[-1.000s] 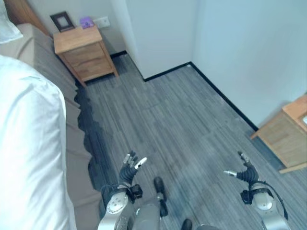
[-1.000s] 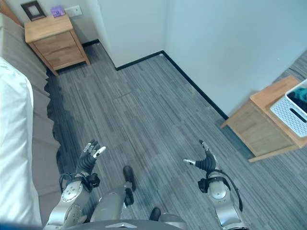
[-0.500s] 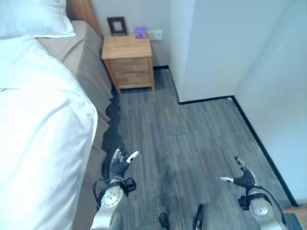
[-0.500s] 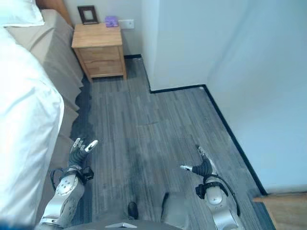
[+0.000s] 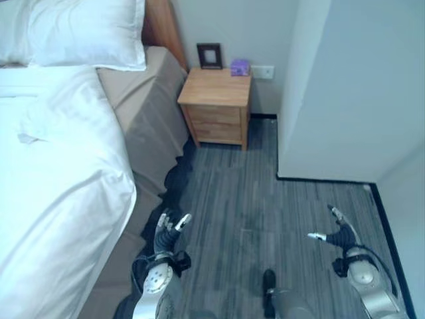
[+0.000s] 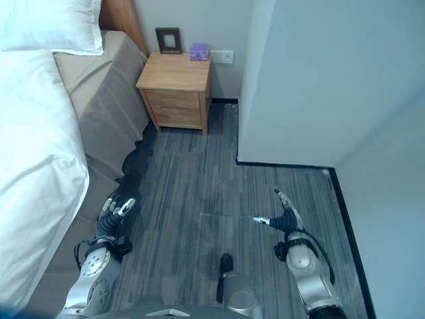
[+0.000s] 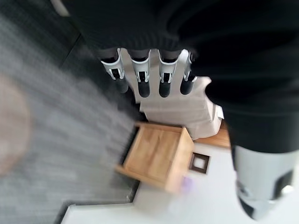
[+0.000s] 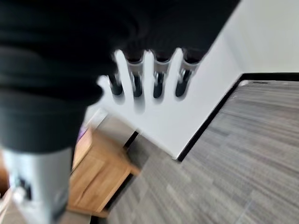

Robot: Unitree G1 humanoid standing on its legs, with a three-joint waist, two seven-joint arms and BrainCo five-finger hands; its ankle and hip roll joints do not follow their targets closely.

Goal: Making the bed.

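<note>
The two eye views look down from the robot's head, side by side, at the grey striped floor [image 5: 252,199], the bed with a white cover [image 5: 53,186] and the small light wooden nightstand [image 5: 216,103]. Each wrist view looks from very close along its own silver, dark-tipped fingers [image 7: 142,77], toward that same nightstand far off.

Grey wood-plank floor [image 5: 252,199] with black skirting along pale walls [image 5: 358,86]. At upper centre, a wooden nightstand [image 5: 216,106] carries a dark picture frame [image 5: 210,56] and a small purple box [image 5: 240,67], beside a wall socket [image 5: 263,72].
</note>
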